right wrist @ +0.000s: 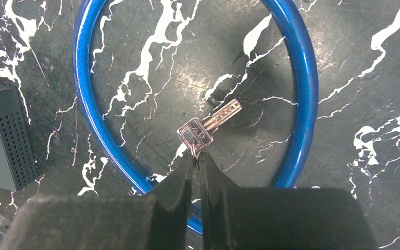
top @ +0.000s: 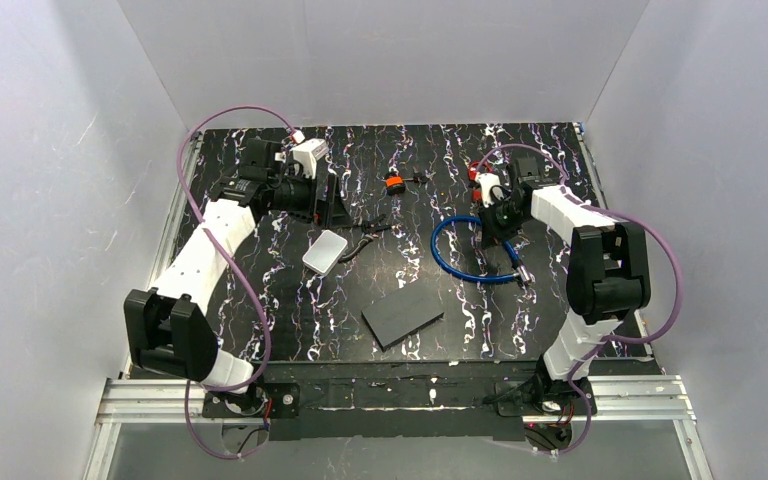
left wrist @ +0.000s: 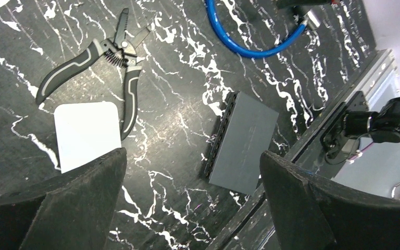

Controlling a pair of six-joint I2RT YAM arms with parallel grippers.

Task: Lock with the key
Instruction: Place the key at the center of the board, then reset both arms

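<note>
A long, bright-blue cable lock (top: 438,250) with dark metal end pieces lies curved in an open loop on the right half of the black, white-veined marble-patterned desk (top: 430,150). One metal end (top: 522,276) rests at the near right of the curve.

The right gripper (right wrist: 198,156) hangs over the inside of that loop. Its fingers are pressed together on the little ring at the head of a small silver key (right wrist: 208,127). The key points away from the fingertips, and the blue cable arcs around it on both sides in the right wrist view. I cannot tell whether the key touches the desk.

The left gripper (left wrist: 191,153) is above the far left part of the desk, its jaws spread wide and holding nothing. Below it lie a flat white case with rounded corners (left wrist: 87,133) and a pair of pliers with black-and-grey handles (left wrist: 104,62), one handle just beside the case. A flat dark-grey rectangular box (top: 403,314) sits nearer the arm bases, apart from the lock. A small orange-and-black item (top: 394,184) lies near the far edge.
</note>
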